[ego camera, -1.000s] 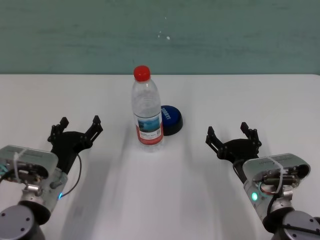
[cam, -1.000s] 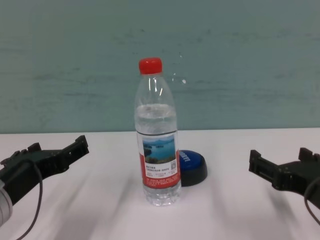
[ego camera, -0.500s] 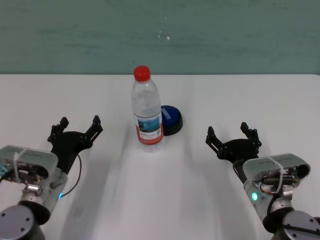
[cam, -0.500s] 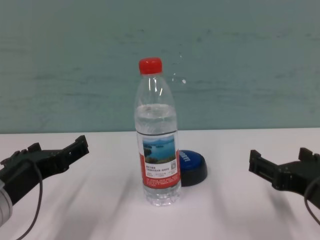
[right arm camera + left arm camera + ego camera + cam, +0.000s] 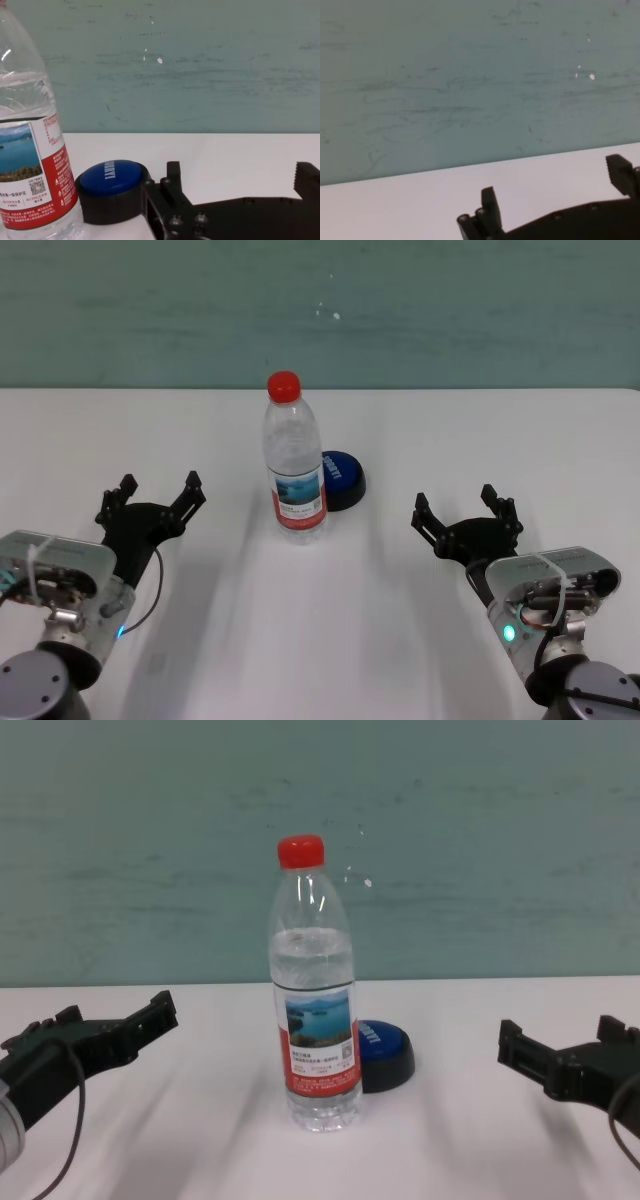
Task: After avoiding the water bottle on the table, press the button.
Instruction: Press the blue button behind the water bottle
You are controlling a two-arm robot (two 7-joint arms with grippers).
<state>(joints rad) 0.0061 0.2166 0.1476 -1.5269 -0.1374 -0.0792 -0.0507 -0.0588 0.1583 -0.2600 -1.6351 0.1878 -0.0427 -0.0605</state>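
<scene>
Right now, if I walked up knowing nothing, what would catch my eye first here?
Most likely the water bottle, standing upright with its red cap in the middle of the white table. Tucked just behind it, toward the robot's right, sits a low blue button, partly hidden by the bottle. Nearer the robot, the left claw and right claw hover open on either side, touching nothing.
</scene>
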